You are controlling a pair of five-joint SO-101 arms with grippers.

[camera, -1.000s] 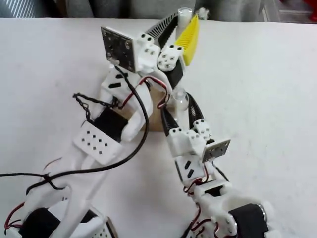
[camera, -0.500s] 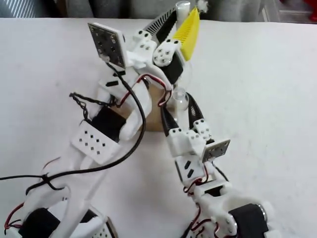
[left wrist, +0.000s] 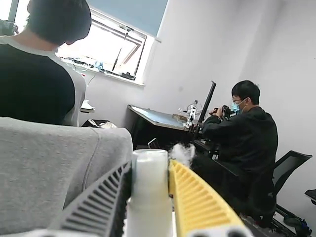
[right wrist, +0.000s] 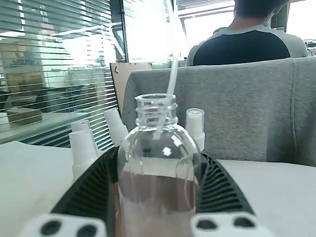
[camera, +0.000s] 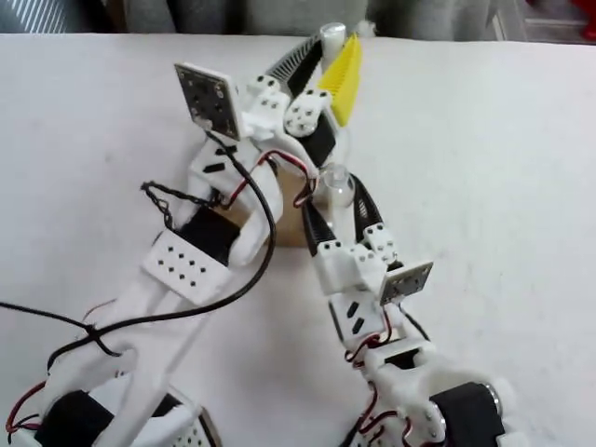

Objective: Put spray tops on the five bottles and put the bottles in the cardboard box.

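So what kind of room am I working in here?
Most likely an office or lab workroom. There are slatted window blinds, a dark desk with what looks like a monitor seen edge-on, and a black office chair, all beyond the white table.

Office, window blinds (right wrist: 64, 54), desk (left wrist: 155, 117) with monitor (left wrist: 207, 101), swivel chair (left wrist: 292, 160)

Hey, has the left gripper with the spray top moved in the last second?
Yes. In the high view the left gripper and its spray top have shifted slightly left against the unmoved bottle.
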